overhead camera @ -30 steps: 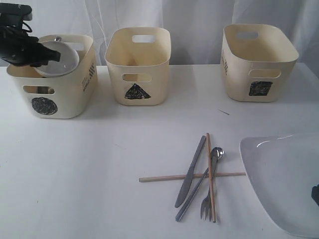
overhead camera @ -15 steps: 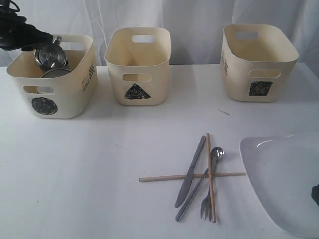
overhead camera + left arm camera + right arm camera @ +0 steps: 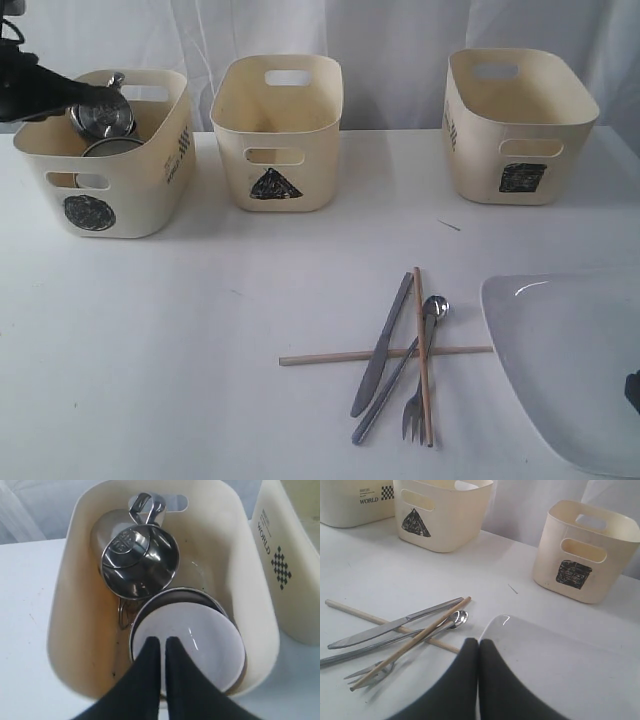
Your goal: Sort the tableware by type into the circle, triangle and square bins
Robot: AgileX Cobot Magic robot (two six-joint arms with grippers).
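white bowl (image 3: 200, 640) lies in the circle (image 3: 65, 605), nested inside the steel bowl (image 3: 176, 594), whose dark rim shows around it. both bowls are tilted, leaning against the tub's near wall. beside them, deeper in the tub, a steel mug (image 3: 140, 562) lies on its side with its handle toward the far cut-out. second mug (image 3: 105, 527) is partly hidden behind it.

left gripper (image 3: 161, 642) hangs well above the white bowl. fingers are drawn almost together with only a thin slit between them and nothing in it. contact with the bowl: none.

outward: the triangle (image 3: 300, 120) stands just beside the circle on the table (image 3: 150, 350). the square bin (image 3: 520, 120) stands well apart at the right. neither shows any contents from here.

steel cutlery (image 3: 382, 345), a knife, spoon and fork, lies in a loose crossed heap near the table's front. two wooden chopsticks (image 3: 320, 358) are in the heap, one lying crosswise under the metal, the other along it on top.

big white plate (image 3: 570, 360) sits just right of the heap, cut off by the picture's edge.

right gripper (image 3: 478, 642) is over the plate's near corner. fingers are pressed fully together and hold nothing. whether they touch the plate: cannot tell.
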